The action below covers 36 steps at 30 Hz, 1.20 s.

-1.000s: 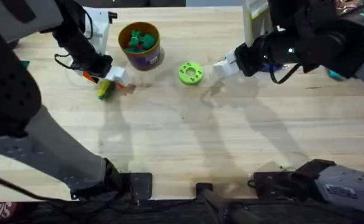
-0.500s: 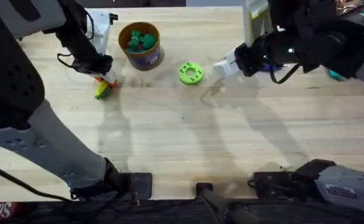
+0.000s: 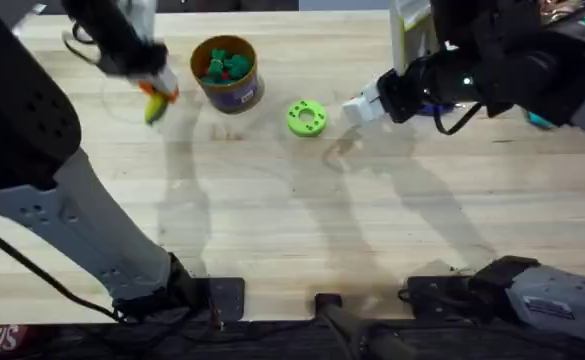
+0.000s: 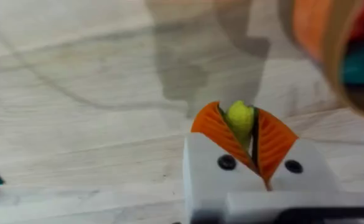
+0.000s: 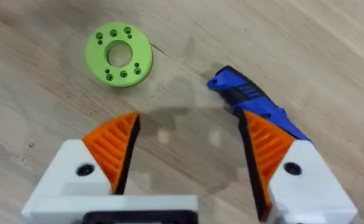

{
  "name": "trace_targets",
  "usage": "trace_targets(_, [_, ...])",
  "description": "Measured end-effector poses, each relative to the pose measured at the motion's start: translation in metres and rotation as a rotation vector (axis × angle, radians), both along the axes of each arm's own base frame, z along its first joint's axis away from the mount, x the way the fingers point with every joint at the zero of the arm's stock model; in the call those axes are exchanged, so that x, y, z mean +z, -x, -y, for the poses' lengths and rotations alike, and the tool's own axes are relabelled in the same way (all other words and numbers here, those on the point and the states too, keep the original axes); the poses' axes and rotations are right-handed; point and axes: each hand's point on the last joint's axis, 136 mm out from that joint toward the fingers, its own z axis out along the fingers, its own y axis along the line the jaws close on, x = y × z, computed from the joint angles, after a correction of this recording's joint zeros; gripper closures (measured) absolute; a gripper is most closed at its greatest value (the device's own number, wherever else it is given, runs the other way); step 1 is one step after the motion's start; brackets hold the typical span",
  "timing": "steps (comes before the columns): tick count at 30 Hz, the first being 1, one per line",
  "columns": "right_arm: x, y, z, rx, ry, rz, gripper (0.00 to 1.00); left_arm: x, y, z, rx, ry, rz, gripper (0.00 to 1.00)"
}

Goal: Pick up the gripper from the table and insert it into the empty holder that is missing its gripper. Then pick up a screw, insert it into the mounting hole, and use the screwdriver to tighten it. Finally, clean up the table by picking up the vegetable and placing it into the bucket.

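Now we see the left gripper (image 4: pixel 241 127) clamping the vegetable (image 3: pixel 155 107) at the bucket's (image 3: pixel 234 93) nine o'clock. Our right gripper (image 5: pixel 191 146) hangs spread wide beside the screwdriver (image 5: pixel 250 99).

A bright green ring-shaped disc (image 3: pixel 306 117) lies flat on the wood, small holes spaced around its face (six by the look of it in the right wrist view (image 5: pixel 119 54)). A few darker green toy pieces (image 3: pixel 223 65) sit piled together.
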Motion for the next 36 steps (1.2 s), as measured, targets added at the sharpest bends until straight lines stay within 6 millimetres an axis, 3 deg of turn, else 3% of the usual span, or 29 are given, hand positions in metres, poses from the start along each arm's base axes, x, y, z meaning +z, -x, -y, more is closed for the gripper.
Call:
trace_targets(8, [-0.002,0.003,0.001,0.000,0.007,-0.015,0.048,0.086,-0.054,0.018,-0.024,0.113,0.269,0.969])
trace_targets(14, [-0.004,0.005,0.002,0.000,0.011,-0.024,0.048,0.107,-0.070,0.052,-0.081,0.265,0.364,0.969])
trace_targets(25, [-0.004,0.005,0.002,0.000,0.011,-0.024,0.048,0.114,-0.086,0.111,-0.214,0.322,0.423,0.969])
trace_targets(33, [-0.004,0.005,0.002,0.000,0.011,-0.024,0.048,0.071,-0.089,0.113,-0.214,0.251,0.318,0.963])
trace_targets(36, [-0.004,0.005,0.002,0.000,0.011,-0.024,0.048,0.053,-0.089,0.110,-0.206,0.239,0.270,0.728])
